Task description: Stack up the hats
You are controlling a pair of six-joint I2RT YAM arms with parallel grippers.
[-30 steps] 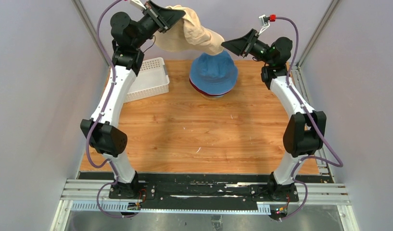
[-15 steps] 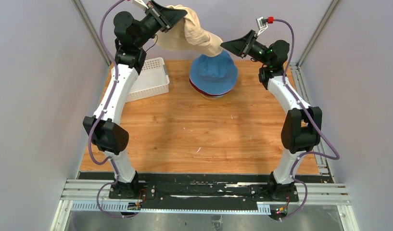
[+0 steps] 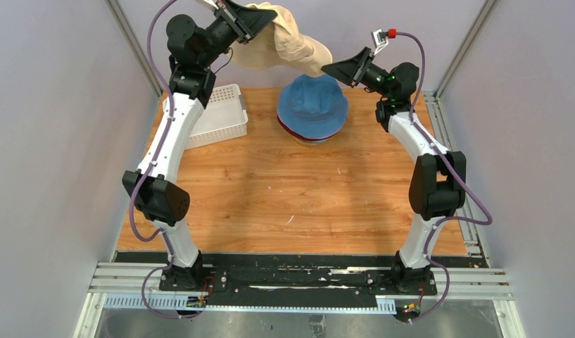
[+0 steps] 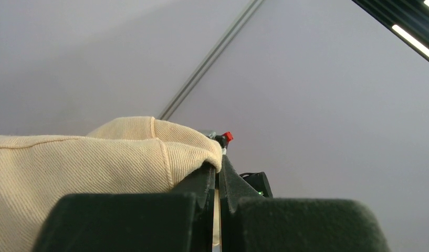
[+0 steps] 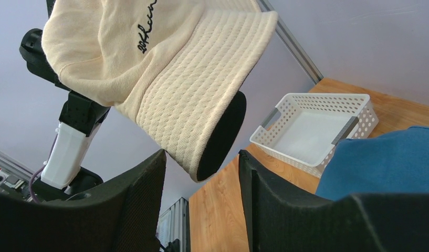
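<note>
Warm wood-grain table (image 3: 284, 204) fills the cell between pale lilac walls, and at its far middle stands the pile of hats: the blue hat (image 3: 312, 105) sits on top, with the brim of a dark red hat (image 3: 298, 136) peeping out beneath it. What lies lower in the pile cannot be made out from above. A white basket (image 3: 217, 116) rests just beside the pile on the left. The beige hat (image 5: 165, 68) is the only one not yet stacked. It hangs in the air above and a little behind the pile, pinched at its crown by the left gripper (image 4: 218, 176), whose jaws are pressed together on the cloth. The right gripper (image 5: 201, 157) stands spread, with the hat's quilted brim dipping into the gap between its fingers but not clamped. Judging by this, the job is nearly finished: the last hat has to be brought over the blue one, opened out and lowered onto it.
</note>
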